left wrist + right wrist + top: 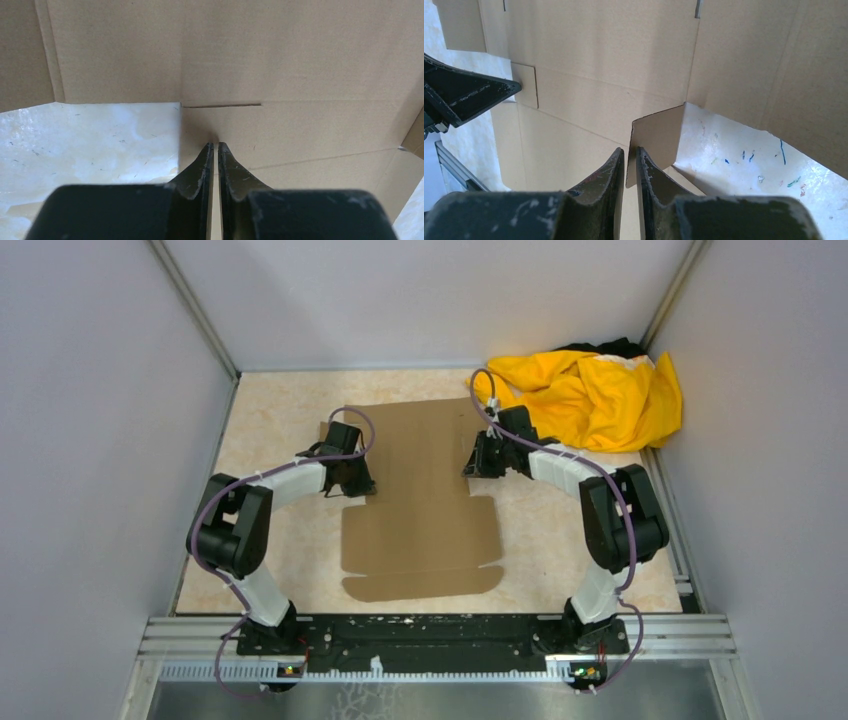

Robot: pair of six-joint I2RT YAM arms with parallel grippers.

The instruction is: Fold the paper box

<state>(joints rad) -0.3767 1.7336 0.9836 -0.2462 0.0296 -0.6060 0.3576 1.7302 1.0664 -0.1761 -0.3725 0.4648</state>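
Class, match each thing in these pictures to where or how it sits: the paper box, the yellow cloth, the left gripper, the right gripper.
1 paper box
2 yellow cloth
3 left gripper
4 right gripper

A bunched in the far right corner
B closed on a raised flap
C mostly flat, mid-table
D at the box's left edge

Pairs: 1-C, 2-A, 3-D, 4-B

Paper box [420, 500]: plain brown corrugated card, unprinted, an unfolded die-cut sheet lying flat mid-table, long axis running near to far. Creases, slits and tabs are visible along the edges. One small side flap [656, 135] on its right edge stands bent up; the rest looks flat.
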